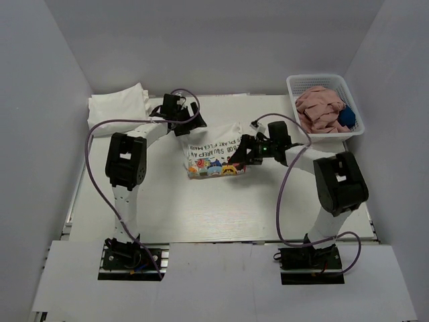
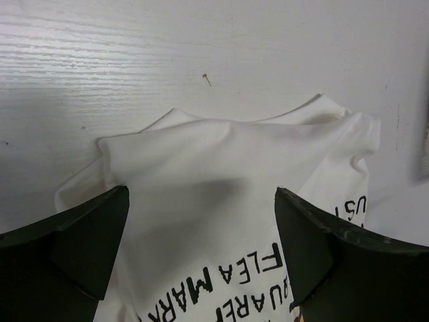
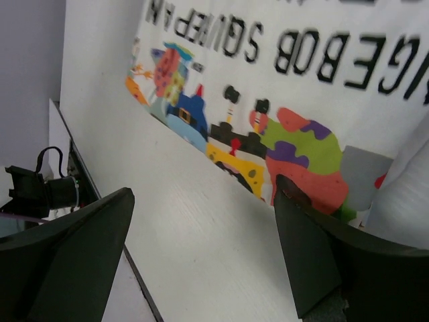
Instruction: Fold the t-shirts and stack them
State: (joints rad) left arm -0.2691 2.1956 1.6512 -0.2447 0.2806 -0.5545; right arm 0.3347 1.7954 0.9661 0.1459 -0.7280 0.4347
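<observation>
**White printed t-shirt (image 1: pixel 213 153) lies in the middle of the table (image 1: pixel 201 208)**

White and partly folded, the printed t-shirt lies flat between the two arms. It has black letters and small bright pictures in orange, green, blue and yellow. The pictures are on the edge nearest the arm bases.

The left gripper (image 1: pixel 186 123) is at the far left corner of the printed t-shirt. In the left wrist view its two dark fingers (image 2: pixel 74 248) stand wide apart. The cloth lies below them, a bit bumpy and raised. The fingers do not pinch it.

The right gripper (image 1: pixel 241 153) is at the right edge of the printed t-shirt. In the right wrist view its fingers (image 3: pixel 328 261) are wide apart too. One finger is right by the bright pictures at the cloth's edge. The other is over bare table. It grips nothing.

A folded bundle (image 1: pixel 119 107) of white cloth sits in the far left corner of the table. It does not touch the printed t-shirt.

A white basket (image 1: pixel 315 76) stands at the far right. It holds pink cloth (image 1: pixel 318 107) and a small blue thing (image 1: pixel 345 117).
</observation>
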